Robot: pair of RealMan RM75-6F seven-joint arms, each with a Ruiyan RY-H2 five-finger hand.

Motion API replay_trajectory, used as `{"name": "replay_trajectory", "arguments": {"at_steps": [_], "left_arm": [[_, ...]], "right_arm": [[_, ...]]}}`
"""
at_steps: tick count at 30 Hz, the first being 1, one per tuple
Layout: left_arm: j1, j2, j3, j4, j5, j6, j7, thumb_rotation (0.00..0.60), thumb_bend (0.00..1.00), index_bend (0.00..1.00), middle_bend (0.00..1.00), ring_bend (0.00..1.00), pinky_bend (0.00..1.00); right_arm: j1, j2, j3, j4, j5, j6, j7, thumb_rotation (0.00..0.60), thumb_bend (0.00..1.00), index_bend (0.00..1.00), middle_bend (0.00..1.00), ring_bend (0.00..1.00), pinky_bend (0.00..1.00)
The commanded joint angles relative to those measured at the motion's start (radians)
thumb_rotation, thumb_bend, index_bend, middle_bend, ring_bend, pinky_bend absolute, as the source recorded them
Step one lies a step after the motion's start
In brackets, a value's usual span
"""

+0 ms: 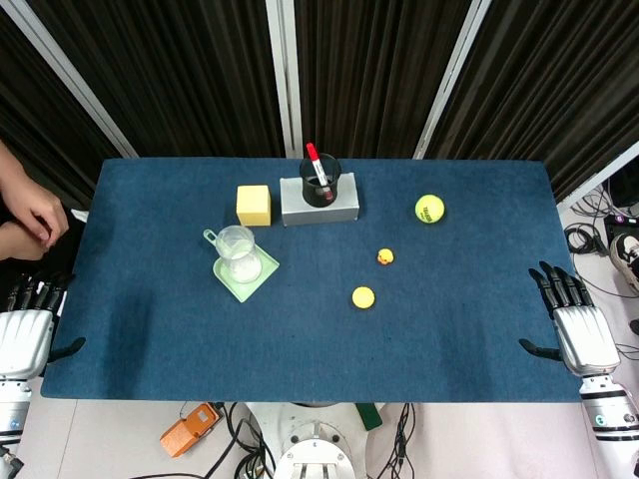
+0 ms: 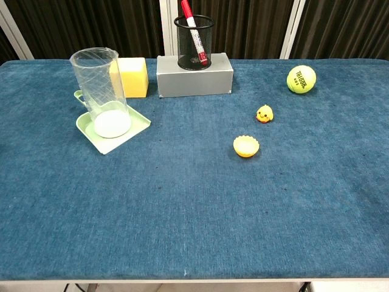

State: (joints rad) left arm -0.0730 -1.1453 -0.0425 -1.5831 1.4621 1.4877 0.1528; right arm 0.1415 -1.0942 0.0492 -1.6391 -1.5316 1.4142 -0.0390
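1. Fingers of the left hand (image 1: 25,324) and right hand (image 1: 579,319) are spread, holding nothing, at the table (image 1: 479,339) edges.
2. Tall clear cup (image 2: 100,91) on the green tray (image 2: 130,135) looks tippable if brushed.
3. Tennis ball (image 2: 301,79) could roll away.

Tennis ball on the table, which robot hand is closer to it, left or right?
Right. The right hand hovers at the table's right edge, on the same side as the tennis ball. The left hand hovers at the opposite edge, across the whole table.
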Motion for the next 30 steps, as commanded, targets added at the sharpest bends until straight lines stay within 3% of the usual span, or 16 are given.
{"name": "replay_trajectory", "arguments": {"at_steps": [1,10,18,22,30], "left_arm": [[0.003,-0.001,0.002,0.0,0.001,0.004,-0.002,0.6,0.0,0.12,0.1,0.03,0.0],[0.024,-0.017,0.014,0.016,0.02,0.036,-0.016,0.6,0.0,0.12,0.1,0.03,0.0],[0.027,-0.026,0.014,0.018,0.03,0.047,-0.02,0.6,0.0,0.12,0.1,0.03,0.0],[0.034,-0.027,0.016,0.015,0.021,0.046,-0.018,0.6,0.0,0.12,0.1,0.03,0.0],[0.047,-0.025,0.015,0.023,-0.001,0.045,-0.027,0.6,0.0,0.12,0.1,0.03,0.0]], "right_arm": [[0.0,0.0,0.001,-0.001,-0.006,0.006,-0.001,0.6,0.06,0.0,0.02,0.0,0.16],[0.037,0.008,0.011,-0.006,-0.009,-0.039,-0.026,0.6,0.06,0.0,0.02,0.0,0.17],[0.326,-0.057,0.134,0.038,0.136,-0.431,-0.056,0.6,0.07,0.0,0.02,0.01,0.21],[0.477,-0.154,0.178,0.133,0.245,-0.621,-0.119,0.6,0.08,0.1,0.04,0.03,0.22],[0.645,-0.331,0.189,0.327,0.415,-0.774,-0.233,0.6,0.21,0.22,0.08,0.07,0.27]]}}
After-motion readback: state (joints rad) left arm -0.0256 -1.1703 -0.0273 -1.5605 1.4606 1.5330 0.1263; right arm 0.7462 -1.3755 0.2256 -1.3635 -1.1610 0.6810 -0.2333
